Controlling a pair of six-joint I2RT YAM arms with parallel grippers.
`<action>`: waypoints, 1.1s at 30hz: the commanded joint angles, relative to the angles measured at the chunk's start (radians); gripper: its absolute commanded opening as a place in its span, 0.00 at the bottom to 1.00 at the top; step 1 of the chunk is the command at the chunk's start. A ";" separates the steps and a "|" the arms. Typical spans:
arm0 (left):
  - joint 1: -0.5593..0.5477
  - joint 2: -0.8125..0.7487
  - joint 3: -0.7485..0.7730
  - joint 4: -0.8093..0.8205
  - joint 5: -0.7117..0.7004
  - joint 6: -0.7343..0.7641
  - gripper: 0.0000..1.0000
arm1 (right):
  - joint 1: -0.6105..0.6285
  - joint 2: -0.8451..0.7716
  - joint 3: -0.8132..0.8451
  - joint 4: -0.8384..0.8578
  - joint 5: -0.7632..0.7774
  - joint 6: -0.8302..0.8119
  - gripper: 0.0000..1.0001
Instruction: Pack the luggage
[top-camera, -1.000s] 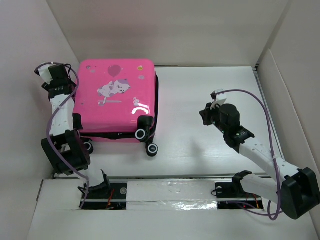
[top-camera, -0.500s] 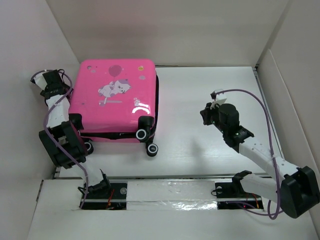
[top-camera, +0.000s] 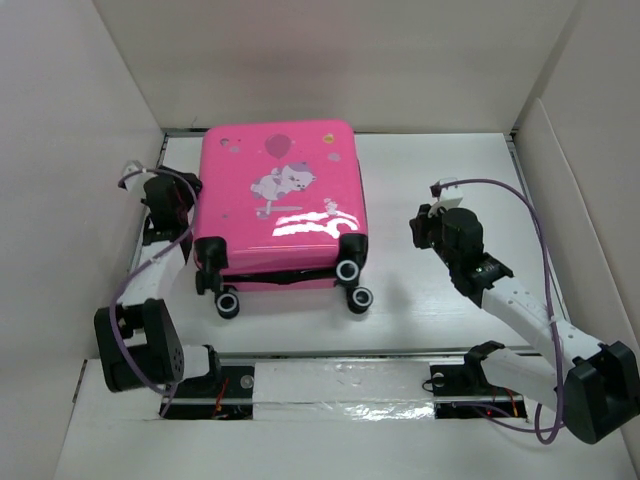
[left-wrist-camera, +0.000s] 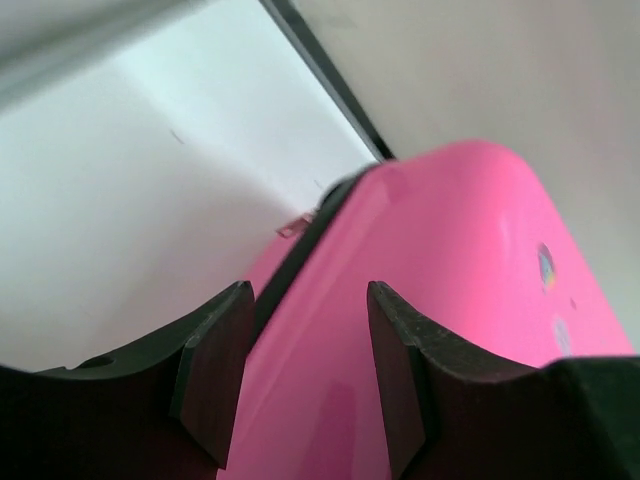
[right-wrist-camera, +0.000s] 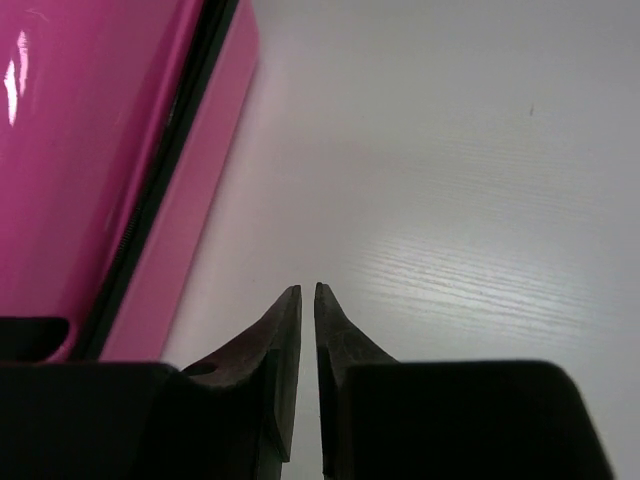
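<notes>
- Here, the left gripper (left-wrist-camera: 308, 300) stands with jaws apart at the closed pink luggage (top-camera: 280, 205), zip seam just ahead; contact unclear.
- Side wall (top-camera: 80, 150) close behind it.
- Right gripper (right-wrist-camera: 308, 292), fingers nearly together, empty, over bare table (top-camera: 430, 160); luggage to its left.

Bright even overhead light, white glare on the luggage (top-camera: 280, 200), soft shadows, wrist views blurred close up

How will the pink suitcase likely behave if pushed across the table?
The suitcase likely stays rigid: glossy hard shell. Lying flat on its broad side, wheels pointing sideways, it should slide rather than roll or tip.
</notes>
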 joint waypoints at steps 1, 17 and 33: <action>-0.131 -0.062 -0.228 -0.132 0.251 -0.060 0.46 | -0.021 -0.015 0.042 -0.011 0.053 -0.006 0.21; -0.374 -0.406 -0.636 0.076 0.212 -0.081 0.44 | -0.235 0.449 0.327 -0.068 0.048 0.070 0.44; -0.888 -0.317 -0.588 0.128 -0.064 -0.007 0.36 | -0.075 1.208 1.296 -0.376 -0.430 -0.038 0.47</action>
